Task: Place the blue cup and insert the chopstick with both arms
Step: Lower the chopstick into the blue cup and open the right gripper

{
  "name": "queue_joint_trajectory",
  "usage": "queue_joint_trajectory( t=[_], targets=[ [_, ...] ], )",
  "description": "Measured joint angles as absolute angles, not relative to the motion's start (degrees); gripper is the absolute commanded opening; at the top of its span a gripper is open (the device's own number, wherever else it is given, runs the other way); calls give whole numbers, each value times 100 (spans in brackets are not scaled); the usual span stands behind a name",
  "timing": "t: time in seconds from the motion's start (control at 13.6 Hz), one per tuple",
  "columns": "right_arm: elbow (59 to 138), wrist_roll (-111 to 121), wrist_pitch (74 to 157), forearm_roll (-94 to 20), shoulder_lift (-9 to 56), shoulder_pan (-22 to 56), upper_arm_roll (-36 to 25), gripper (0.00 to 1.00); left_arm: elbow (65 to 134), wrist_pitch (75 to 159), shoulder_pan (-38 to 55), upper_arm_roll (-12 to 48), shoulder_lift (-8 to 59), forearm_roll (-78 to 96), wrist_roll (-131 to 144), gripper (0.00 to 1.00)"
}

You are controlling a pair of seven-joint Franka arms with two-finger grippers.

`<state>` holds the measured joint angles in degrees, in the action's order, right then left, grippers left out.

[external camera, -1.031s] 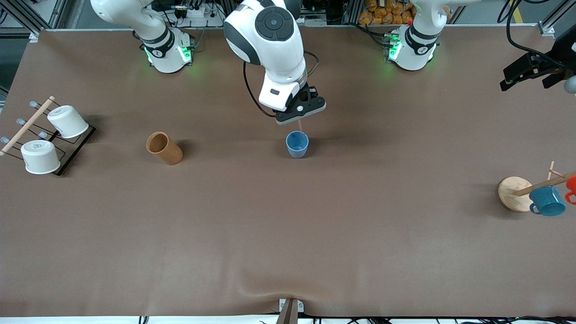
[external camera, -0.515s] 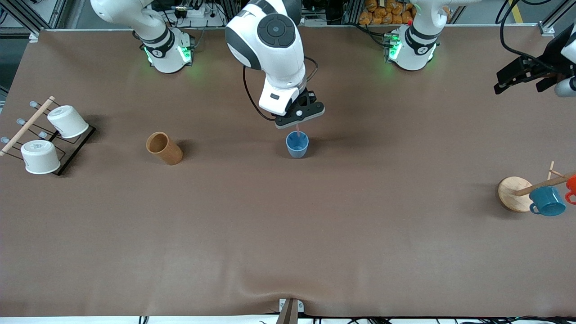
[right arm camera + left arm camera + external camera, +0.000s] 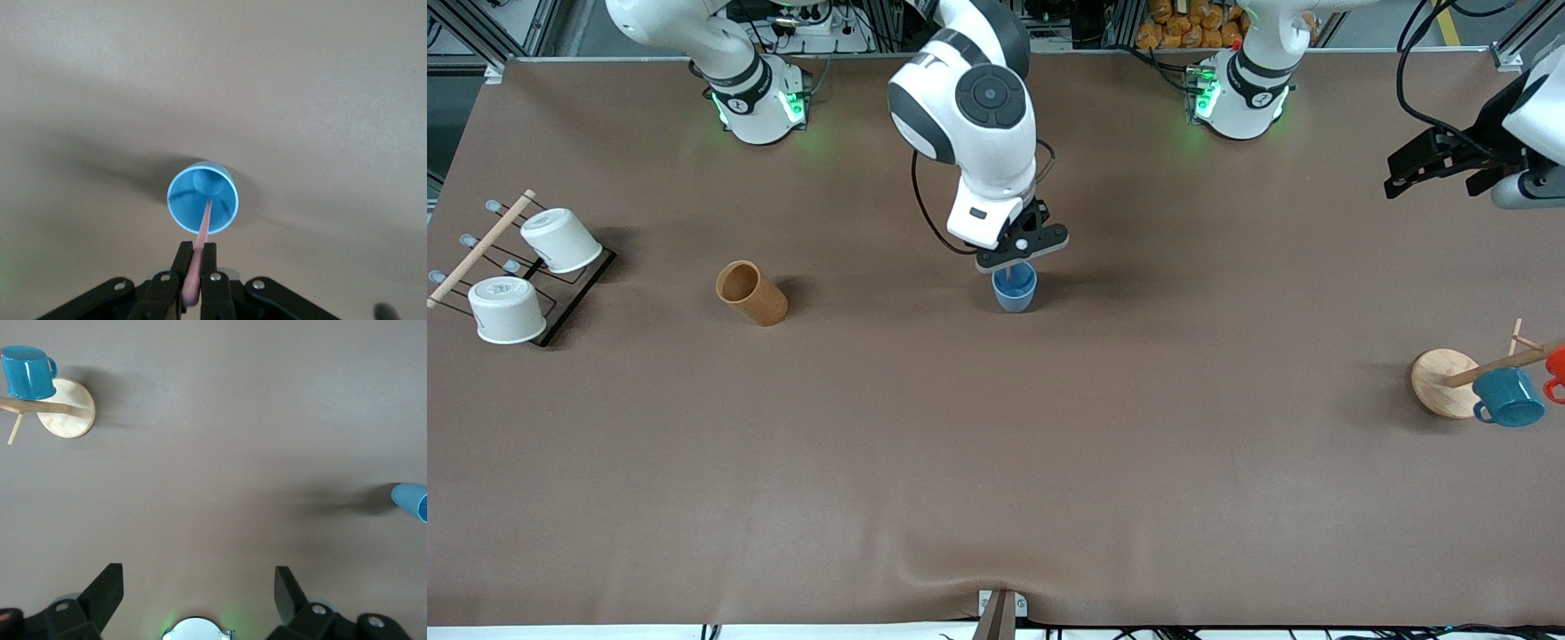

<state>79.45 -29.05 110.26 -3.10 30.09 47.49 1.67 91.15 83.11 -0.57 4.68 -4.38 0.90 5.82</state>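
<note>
The blue cup (image 3: 1015, 287) stands upright on the brown table, midway between the two arms' ends. My right gripper (image 3: 1021, 255) hangs just over it, shut on the pink chopstick (image 3: 201, 242). In the right wrist view the stick's lower end reaches down inside the blue cup (image 3: 203, 205). My left gripper (image 3: 1432, 164) is open and empty, up in the air over the left arm's end of the table. In the left wrist view the left gripper (image 3: 198, 590) shows wide apart fingers, and the blue cup (image 3: 412, 502) shows at the edge.
A brown cup (image 3: 751, 292) stands upright toward the right arm's end. A black rack (image 3: 560, 293) with two white cups and a wooden rod stands at that end. A round wooden stand (image 3: 1443, 381) with a teal mug (image 3: 1509, 397) and an orange mug stands at the left arm's end.
My right gripper has come down onto the blue cup, lowering the chopstick into it. My left gripper has drifted a little toward the table's middle and down.
</note>
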Motion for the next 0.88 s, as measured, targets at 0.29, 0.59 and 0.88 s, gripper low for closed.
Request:
queue_joint_trajectory(
  t=[0.29,0.59,0.88],
  targets=[
    [7945,-2905,11354,-221,3172,4751,167,0,9072,8311,-64,444,-440,84,583,100],
    [7945,-2905,11390,-127,3257,4751,167,100,9029,8314,-54,452,-439,0,676,100],
    [7902,-2905,11356,-116,3231,4752,169,100,9029,8314,73,453,-410,-11,746,100]
  ],
)
